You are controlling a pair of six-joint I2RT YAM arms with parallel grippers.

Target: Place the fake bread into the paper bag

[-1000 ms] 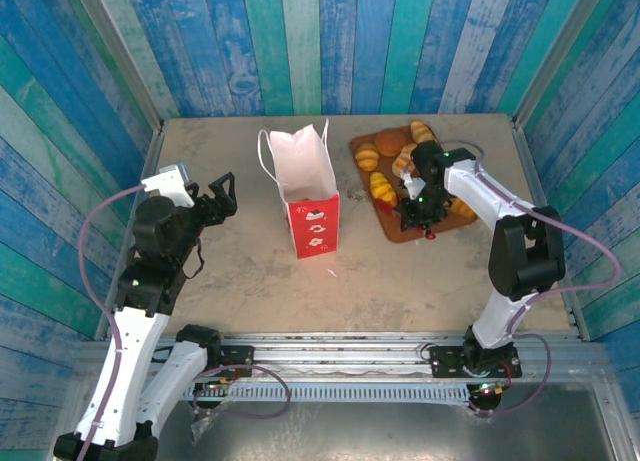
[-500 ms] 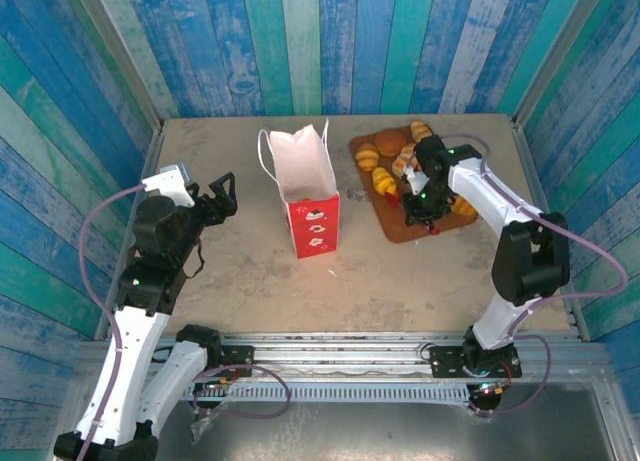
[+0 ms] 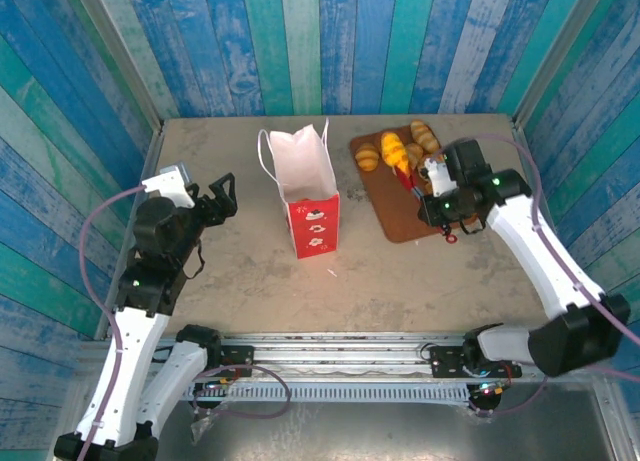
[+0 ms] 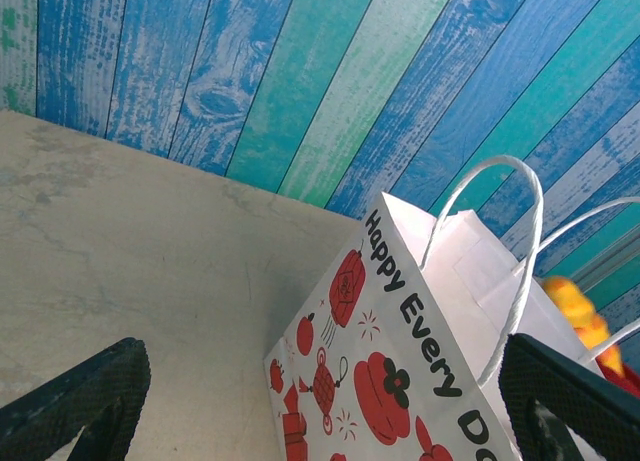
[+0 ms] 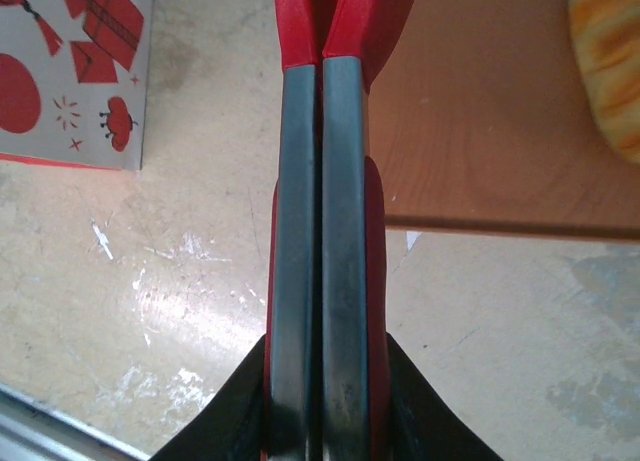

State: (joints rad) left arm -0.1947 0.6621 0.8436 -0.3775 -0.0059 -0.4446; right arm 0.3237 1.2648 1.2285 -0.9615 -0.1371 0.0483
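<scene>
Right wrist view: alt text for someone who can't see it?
The right gripper holds red tongs squeezed shut, running up the frame's middle. Behind them: a brown board with one bread at top right, the printed bag at top left, tan table below.

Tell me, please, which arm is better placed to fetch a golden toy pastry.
Right: the right gripper clamps red-handled tongs at the brown board near the pastries; the left gripper sits beyond the white printed paper bag.

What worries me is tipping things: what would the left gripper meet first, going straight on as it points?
Most likely the paper bag, standing upright dead ahead between the open fingers of the left gripper, with bare table before it; how far off is unclear.
</scene>
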